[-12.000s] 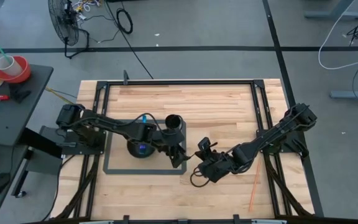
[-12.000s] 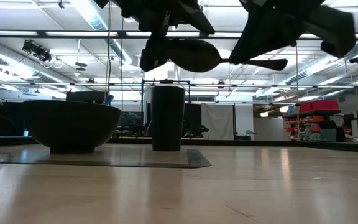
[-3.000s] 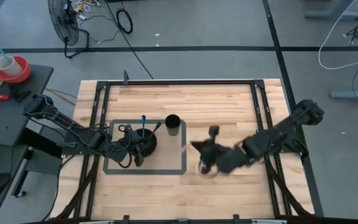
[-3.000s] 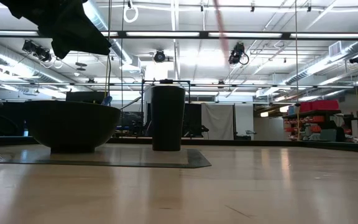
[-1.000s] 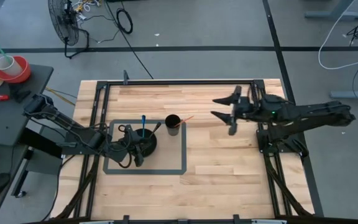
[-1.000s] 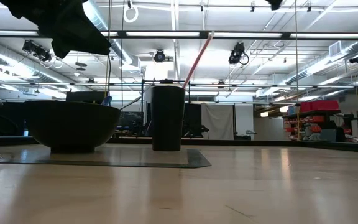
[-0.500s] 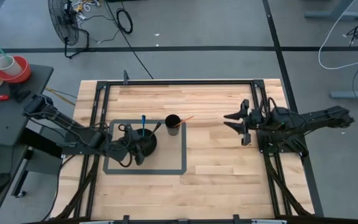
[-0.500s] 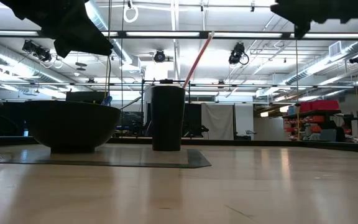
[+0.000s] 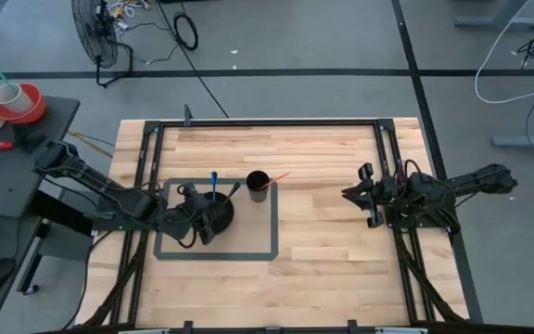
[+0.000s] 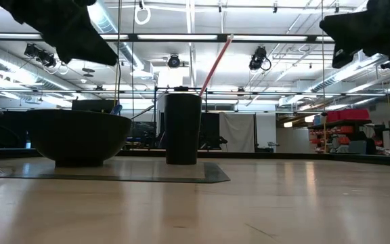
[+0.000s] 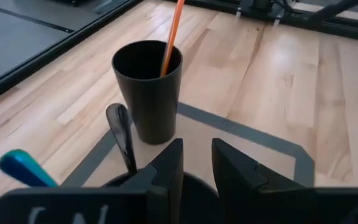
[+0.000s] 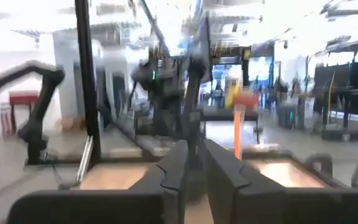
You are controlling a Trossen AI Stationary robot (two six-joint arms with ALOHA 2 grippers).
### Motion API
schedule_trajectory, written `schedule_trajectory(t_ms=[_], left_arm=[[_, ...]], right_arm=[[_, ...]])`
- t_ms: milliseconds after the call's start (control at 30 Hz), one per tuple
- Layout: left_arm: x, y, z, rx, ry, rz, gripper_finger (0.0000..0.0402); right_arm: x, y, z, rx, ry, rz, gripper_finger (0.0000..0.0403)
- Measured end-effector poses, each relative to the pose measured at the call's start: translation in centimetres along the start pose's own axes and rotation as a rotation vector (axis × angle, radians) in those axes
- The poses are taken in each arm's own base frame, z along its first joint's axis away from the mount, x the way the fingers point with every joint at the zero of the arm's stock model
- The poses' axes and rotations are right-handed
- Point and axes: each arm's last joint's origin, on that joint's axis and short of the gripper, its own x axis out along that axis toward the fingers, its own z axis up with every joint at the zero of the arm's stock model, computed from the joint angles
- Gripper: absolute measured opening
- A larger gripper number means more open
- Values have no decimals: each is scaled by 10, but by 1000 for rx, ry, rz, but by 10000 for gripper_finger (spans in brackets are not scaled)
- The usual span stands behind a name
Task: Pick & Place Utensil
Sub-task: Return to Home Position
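A thin orange-red utensil stands in the black cup. Its lower end is inside and its shaft leans on the rim, toward the table's right. It also shows in the low view and the left wrist view. My right gripper hangs shut and empty above the table's right part, well clear of the cup, and shows at the low view's upper right. My left gripper waits partly open and empty just above the black bowl, left of the cup.
The cup and bowl stand on a grey-bordered mat. The bowl holds a blue-handled utensil and a black one. A black metal frame rims the table. Bare wood lies between the mat and my right gripper.
My right gripper has drawn back from the table's far middle toward the right edge and a little toward the near edge, coming lower into the low view. The orange-red utensil has stayed leaning in the cup.
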Motion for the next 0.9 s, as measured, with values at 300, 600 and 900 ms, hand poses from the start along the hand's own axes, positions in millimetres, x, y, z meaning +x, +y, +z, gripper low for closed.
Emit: schedule_trajectory(t_ms=[300,600,900], left_arm=[[-31,21,-16,8,-99,11,89],[-49,63,-20,21,-197,-196,89],[-61,89,-31,83,-435,-374,90]], right_arm=[[-7,-1,6,3,-38,10,19],[-6,-2,3,-7,-12,-41,17],[-6,-2,3,-7,-12,-41,17]])
